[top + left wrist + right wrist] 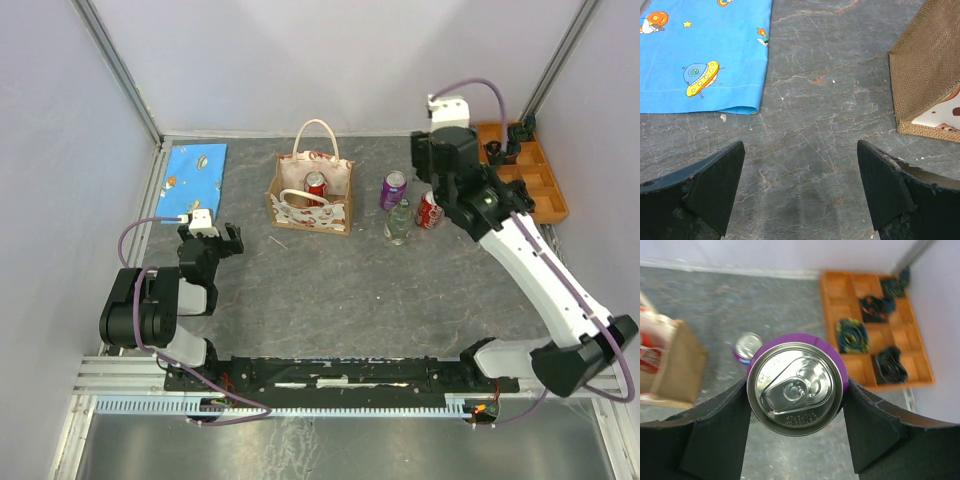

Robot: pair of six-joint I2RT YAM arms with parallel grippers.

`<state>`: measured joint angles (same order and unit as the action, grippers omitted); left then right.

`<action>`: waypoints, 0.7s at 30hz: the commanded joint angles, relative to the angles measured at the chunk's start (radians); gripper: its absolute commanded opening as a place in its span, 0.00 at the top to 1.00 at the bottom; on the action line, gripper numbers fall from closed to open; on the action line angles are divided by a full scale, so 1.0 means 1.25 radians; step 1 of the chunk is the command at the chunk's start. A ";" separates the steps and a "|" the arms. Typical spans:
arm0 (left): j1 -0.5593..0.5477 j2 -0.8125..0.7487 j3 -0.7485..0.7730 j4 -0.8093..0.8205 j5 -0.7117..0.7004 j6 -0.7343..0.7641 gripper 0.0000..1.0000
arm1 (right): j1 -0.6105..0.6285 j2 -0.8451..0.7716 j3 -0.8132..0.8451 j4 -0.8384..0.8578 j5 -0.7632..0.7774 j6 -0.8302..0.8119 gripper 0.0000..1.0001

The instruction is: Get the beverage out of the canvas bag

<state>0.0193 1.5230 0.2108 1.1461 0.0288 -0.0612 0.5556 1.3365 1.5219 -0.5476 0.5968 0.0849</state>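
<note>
Right claw [796, 390] part-open, clamped on purple can [797, 384], right of canvas bag [310, 215]. Likely set-down step; next: lower upright onto desk [330, 290], release. Left claw [800, 150] wide, empty.

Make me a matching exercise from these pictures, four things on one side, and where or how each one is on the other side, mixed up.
1 canvas bag
2 blue cloth
3 orange tray
4 right tool

A shut on a purple can
B far right corner of the table
C red can inside
D far left corner of the table

Pairs: 1-C, 2-D, 3-B, 4-A
</note>
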 commanded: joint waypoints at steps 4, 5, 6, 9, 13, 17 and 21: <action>-0.003 -0.004 0.018 0.029 -0.007 0.034 0.01 | -0.042 -0.140 -0.195 0.020 0.063 0.139 1.00; -0.003 -0.004 0.018 0.029 -0.006 0.034 0.01 | -0.044 -0.151 -0.224 0.021 0.055 0.156 1.00; -0.003 -0.005 0.018 0.028 -0.008 0.034 0.01 | -0.047 -0.162 -0.253 0.028 0.037 0.171 1.00; -0.004 -0.004 0.018 0.029 -0.007 0.034 0.01 | -0.052 -0.183 -0.344 0.067 -0.023 0.208 1.00; -0.003 -0.004 0.018 0.029 -0.007 0.034 0.01 | -0.063 -0.162 -0.418 0.101 -0.046 0.244 1.00; -0.003 -0.005 0.018 0.027 -0.007 0.034 0.01 | -0.088 -0.119 -0.456 0.163 -0.098 0.258 1.00; -0.003 -0.004 0.017 0.029 -0.007 0.034 0.01 | -0.113 -0.076 -0.465 0.196 -0.132 0.282 1.00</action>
<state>0.0193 1.5230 0.2108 1.1465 0.0288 -0.0612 0.4412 1.2232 0.9222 -0.4847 0.4648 0.3878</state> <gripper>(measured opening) 0.991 0.736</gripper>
